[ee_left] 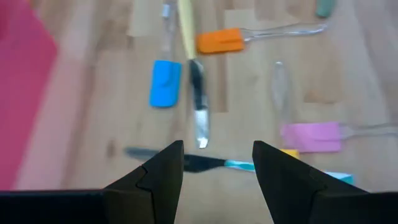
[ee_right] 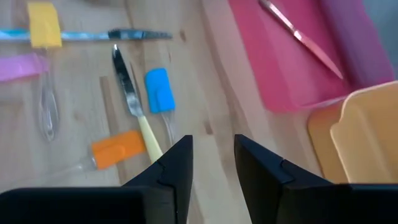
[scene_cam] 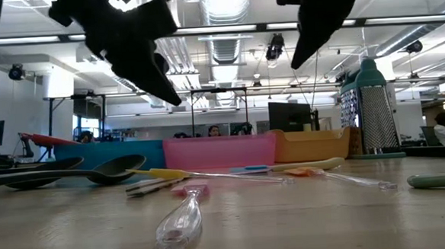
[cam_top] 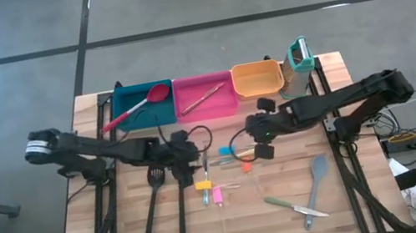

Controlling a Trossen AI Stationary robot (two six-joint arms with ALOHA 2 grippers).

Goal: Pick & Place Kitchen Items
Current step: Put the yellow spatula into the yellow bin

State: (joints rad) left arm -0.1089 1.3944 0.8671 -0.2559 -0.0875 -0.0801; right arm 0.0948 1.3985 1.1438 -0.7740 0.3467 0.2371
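Small utensils lie flat on the wood table's middle: a yellow-handled knife (ee_right: 134,102), a blue-headed piece (ee_right: 158,90), an orange-headed one (ee_left: 219,41), a pink-headed one (ee_left: 311,137) and a teal-handled knife (ee_left: 205,163). Two long black spoons (cam_top: 166,212) lie at the left. A grey spatula (cam_top: 317,179) and a green-handled knife (cam_top: 291,207) lie at the right. A red-headed spoon (cam_top: 139,107) rests in the teal bin. My left gripper (ee_left: 217,168) hangs open above the teal-handled knife. My right gripper (ee_right: 213,162) hovers open by the pink bin, holding nothing.
A teal bin (cam_top: 125,117), a pink bin (cam_top: 227,106) with a thin utensil inside, and an orange bin (cam_top: 259,89) line the far edge. An upright teal-and-white gadget (cam_top: 299,55) stands at the far right. Bare wood lies along the near edge.
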